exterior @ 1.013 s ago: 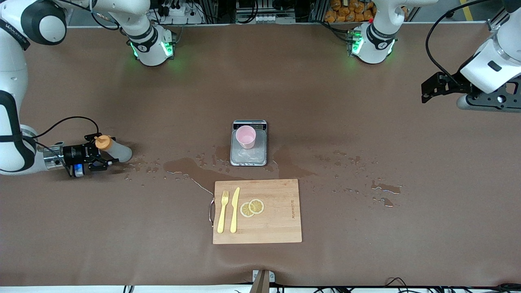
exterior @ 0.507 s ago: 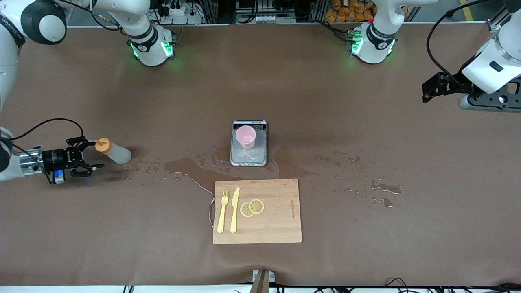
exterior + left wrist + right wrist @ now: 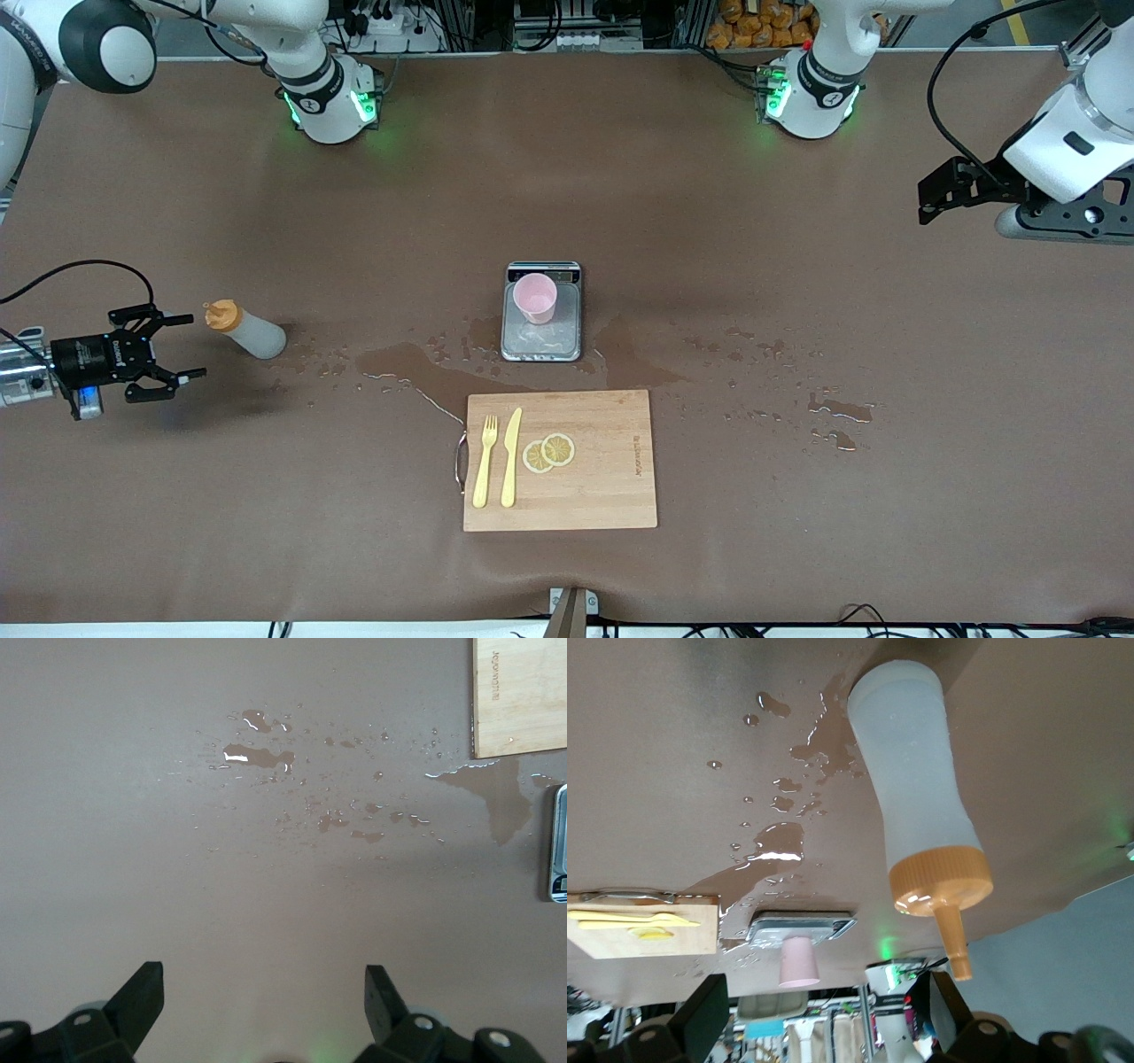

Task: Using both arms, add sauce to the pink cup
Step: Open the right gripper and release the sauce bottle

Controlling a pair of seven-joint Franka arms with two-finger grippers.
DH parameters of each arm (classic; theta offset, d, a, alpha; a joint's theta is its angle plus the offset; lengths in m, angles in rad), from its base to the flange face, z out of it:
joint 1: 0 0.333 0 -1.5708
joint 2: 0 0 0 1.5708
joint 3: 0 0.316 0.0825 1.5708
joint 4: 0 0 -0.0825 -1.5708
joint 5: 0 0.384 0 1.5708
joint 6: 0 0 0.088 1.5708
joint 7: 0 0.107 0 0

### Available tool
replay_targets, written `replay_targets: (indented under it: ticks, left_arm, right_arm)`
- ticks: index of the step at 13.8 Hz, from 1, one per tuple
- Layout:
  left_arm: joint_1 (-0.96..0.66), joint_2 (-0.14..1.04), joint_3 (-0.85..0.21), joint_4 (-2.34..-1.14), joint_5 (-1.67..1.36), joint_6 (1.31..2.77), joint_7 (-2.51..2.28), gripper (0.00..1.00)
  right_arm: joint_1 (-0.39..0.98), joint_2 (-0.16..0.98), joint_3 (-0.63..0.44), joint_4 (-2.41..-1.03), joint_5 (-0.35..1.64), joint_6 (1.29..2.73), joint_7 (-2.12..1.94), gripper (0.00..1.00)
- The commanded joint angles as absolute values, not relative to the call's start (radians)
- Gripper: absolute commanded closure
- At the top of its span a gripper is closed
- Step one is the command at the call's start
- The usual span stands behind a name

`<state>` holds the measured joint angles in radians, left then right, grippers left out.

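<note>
The sauce bottle (image 3: 248, 331) stands upright on the table toward the right arm's end, orange cap up; in the right wrist view the sauce bottle (image 3: 917, 797) fills the middle. My right gripper (image 3: 196, 346) is raised beside it, open, a short gap away and holding nothing; its open fingertips frame the right wrist view (image 3: 824, 992). The pink cup (image 3: 535, 299) stands on a small scale (image 3: 542, 344) mid-table and shows farther off in the right wrist view (image 3: 799, 961). My left gripper (image 3: 924, 204) waits open and empty over the left arm's end of the table (image 3: 263, 983).
A wooden cutting board (image 3: 585, 496) nearer the front camera than the scale carries a yellow fork (image 3: 485, 461), a knife (image 3: 511, 456) and lemon slices (image 3: 548, 452). Water puddles (image 3: 403, 361) lie between bottle and scale, and more puddles (image 3: 837, 409) toward the left arm's end.
My right gripper, whose open fingers stood around the bottle's neck, has drawn back toward the right arm's end, leaving the bottle standing. The left arm has barely moved.
</note>
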<state>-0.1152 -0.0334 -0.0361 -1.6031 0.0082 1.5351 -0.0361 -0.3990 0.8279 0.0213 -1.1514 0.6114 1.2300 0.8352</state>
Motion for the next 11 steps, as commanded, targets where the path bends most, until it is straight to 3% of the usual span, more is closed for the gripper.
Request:
replay_targets:
  ticks: [1,4,9,11]
  left_arm:
    - [-0.109,-0.038,-0.04,-1.592,0.0,1.532,-0.028,0.0]
    - [-0.107,-0.038,-0.038,-1.592,0.002,1.532,-0.028,0.0]
    - [-0.107,-0.037,-0.037,-1.591,-0.005,1.532,-0.028,0.0]
    - [-0.107,-0.037,-0.037,-1.591,-0.003,1.532,-0.028,0.0]
  right_arm:
    - [-0.361,0.812,0.025,-1.109,0.548,1.204,0.853,0.0]
    - [-0.266,0.758,0.025,-1.086,0.43,1.193,0.853,0.0]
    - [-0.154,0.663,0.014,-1.086,0.404,1.18,0.85,0.0]
    - [-0.082,0.599,0.017,-1.086,0.284,1.184,0.85,0.0]
